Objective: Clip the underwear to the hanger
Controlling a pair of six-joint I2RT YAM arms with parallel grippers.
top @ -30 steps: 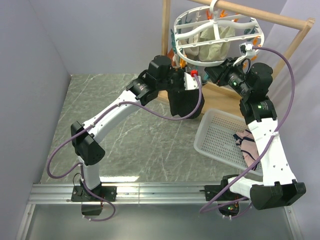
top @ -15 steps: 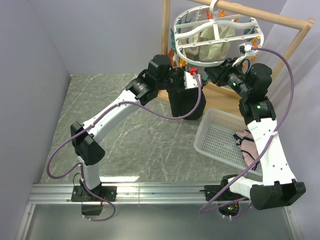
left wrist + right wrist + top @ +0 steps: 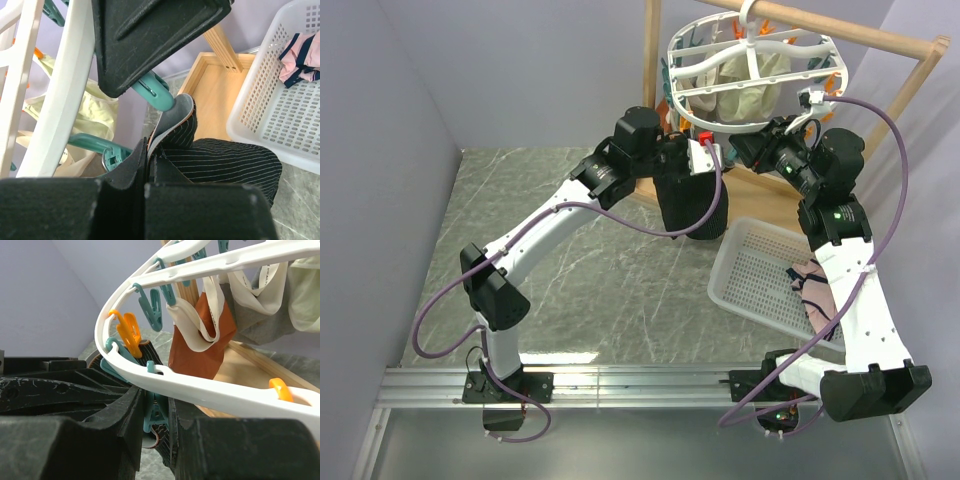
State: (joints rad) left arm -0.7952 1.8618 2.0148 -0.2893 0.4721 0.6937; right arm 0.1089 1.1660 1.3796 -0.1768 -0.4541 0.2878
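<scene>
Hanging limp from the left gripper (image 3: 149, 167), whose fingers are pinched tight on the waistband, the black pinstriped underwear (image 3: 220, 160) is held at 7 o'clock of the hanger (image 3: 210, 390). A teal clip (image 3: 151, 412) is squeezed in the near-closed right gripper (image 3: 155, 432). The basket (image 3: 760, 290) lies near at 4 o'clock.
</scene>
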